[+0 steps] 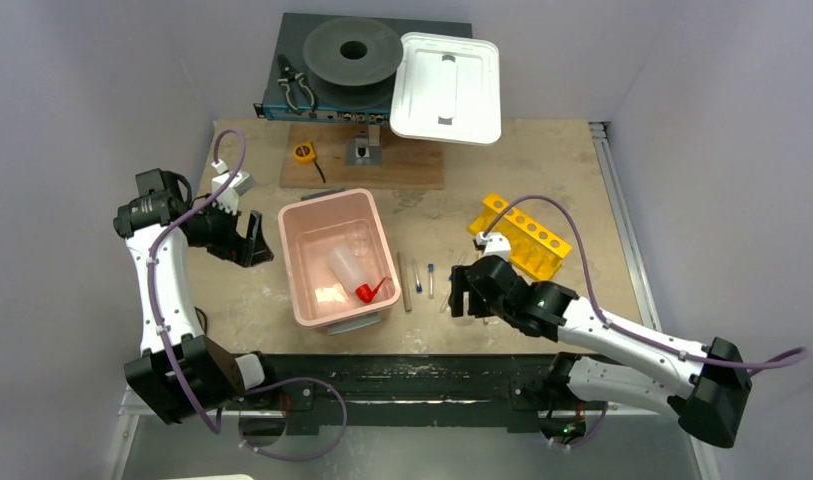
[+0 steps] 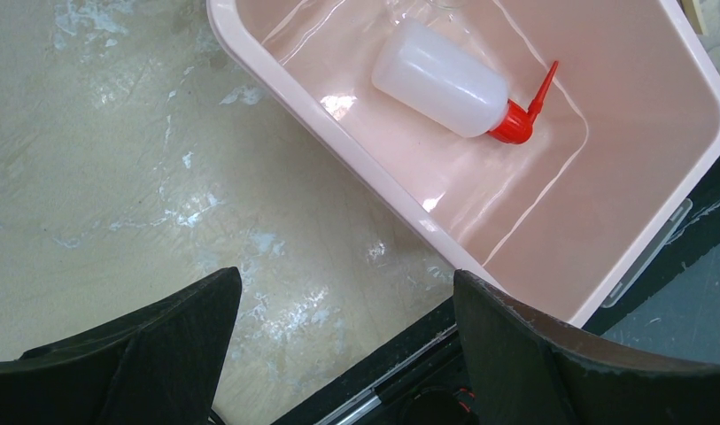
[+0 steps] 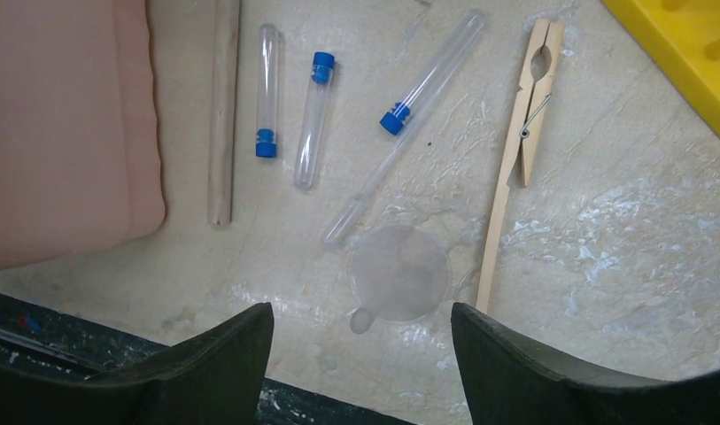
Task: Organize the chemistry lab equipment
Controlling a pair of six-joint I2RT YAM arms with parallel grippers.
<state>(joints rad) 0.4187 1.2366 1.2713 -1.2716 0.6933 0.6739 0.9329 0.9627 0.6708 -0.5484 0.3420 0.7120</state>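
The white squeeze bottle with a red spout (image 1: 347, 270) lies inside the pink bin (image 1: 292, 270); it also shows in the left wrist view (image 2: 440, 80). A clear glass piece (image 2: 427, 7) sits just beyond it. Right of the bin lie a wooden stick (image 3: 221, 115), three blue-capped tubes (image 3: 267, 88) (image 3: 313, 119) (image 3: 431, 75), a thin clear dropper (image 3: 360, 199), a wooden clamp stick (image 3: 520, 150) and the clear round dish (image 3: 398, 271). The yellow holed rack (image 1: 522, 235) stands at the right. My left gripper (image 1: 247, 240) is open and empty left of the bin. My right gripper (image 3: 363, 354) is open just above the dish.
Black pliers (image 1: 295, 88), a grey disc (image 1: 352, 52) and a white lid (image 1: 447, 88) are at the back. A yellow tape measure (image 1: 303, 152) sits on a wooden board (image 1: 412, 168). The table's front edge is close below both grippers.
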